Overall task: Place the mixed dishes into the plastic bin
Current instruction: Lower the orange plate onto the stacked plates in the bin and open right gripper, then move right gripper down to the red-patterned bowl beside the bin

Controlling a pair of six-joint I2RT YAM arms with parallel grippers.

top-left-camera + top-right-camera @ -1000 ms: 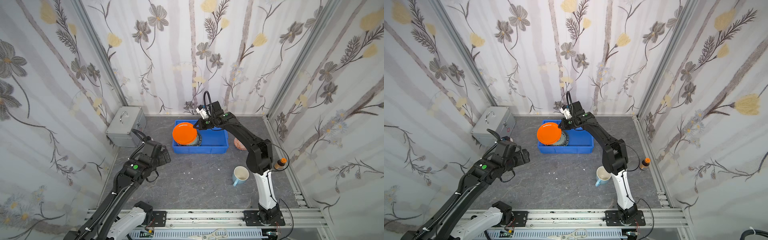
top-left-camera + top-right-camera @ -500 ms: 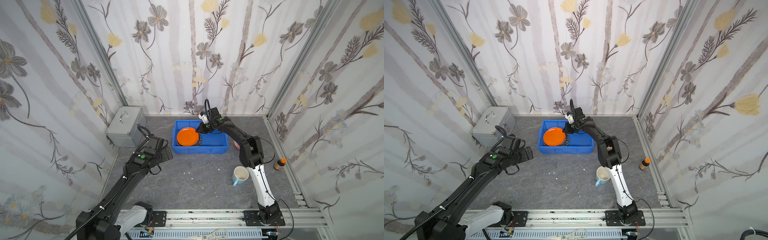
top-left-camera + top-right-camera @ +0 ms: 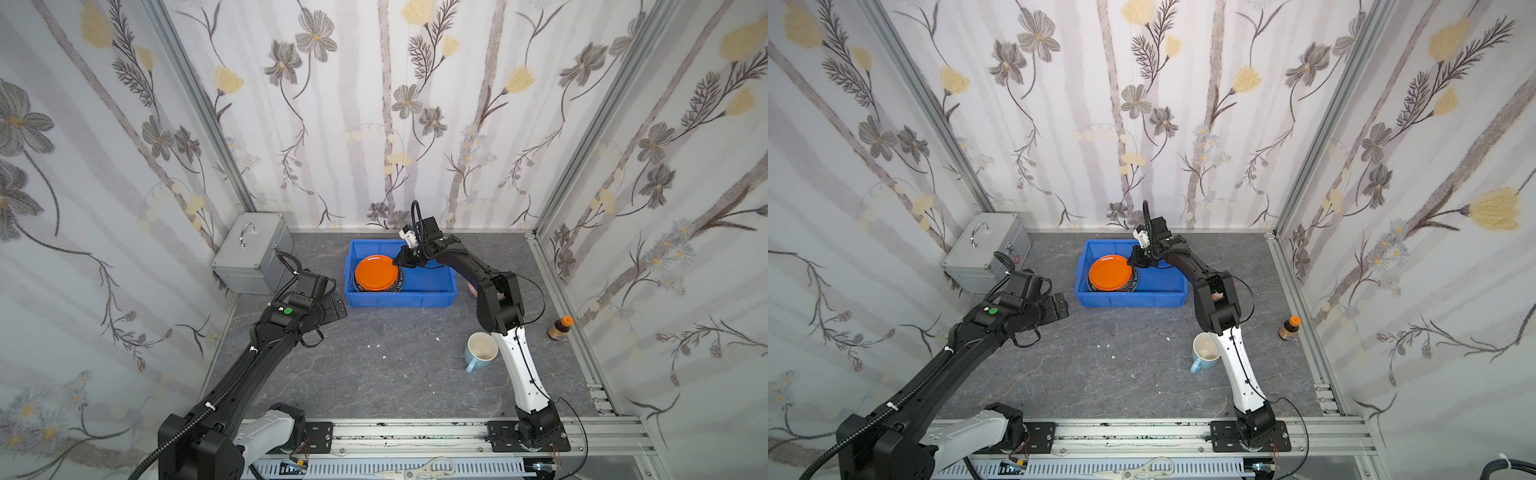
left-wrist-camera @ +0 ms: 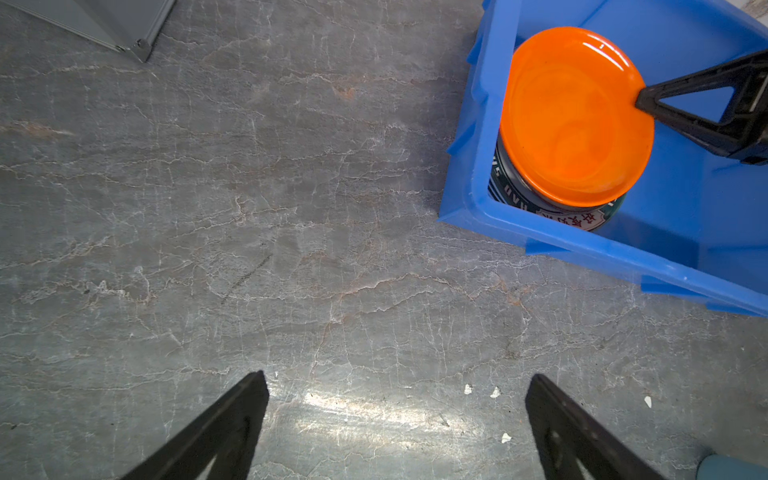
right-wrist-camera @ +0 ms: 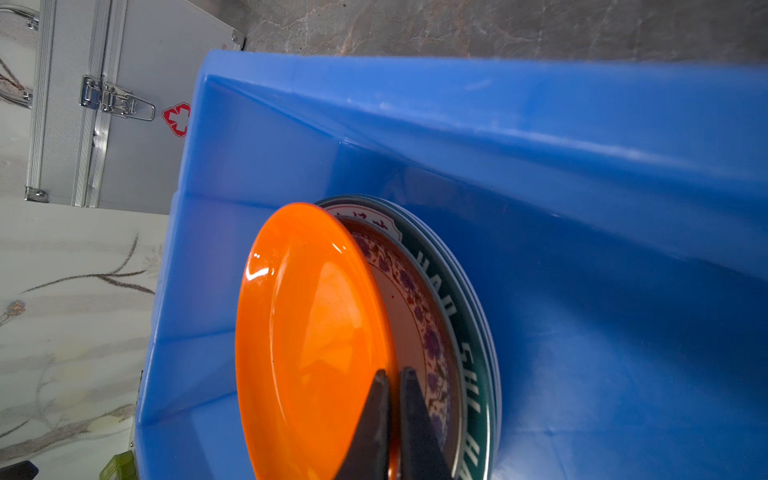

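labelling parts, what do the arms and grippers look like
The left arm and right arm are black, each with a white link by the base and black cables. A green dot marks the left. The left gripper and right gripper have black triangular fingers.

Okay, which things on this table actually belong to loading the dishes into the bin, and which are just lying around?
Job: blue bin, orange plate in the right gripper, lettered-rim plate under it, pale blue mug on the table.
Lying about: silver metal case, brown bottle, scissors.
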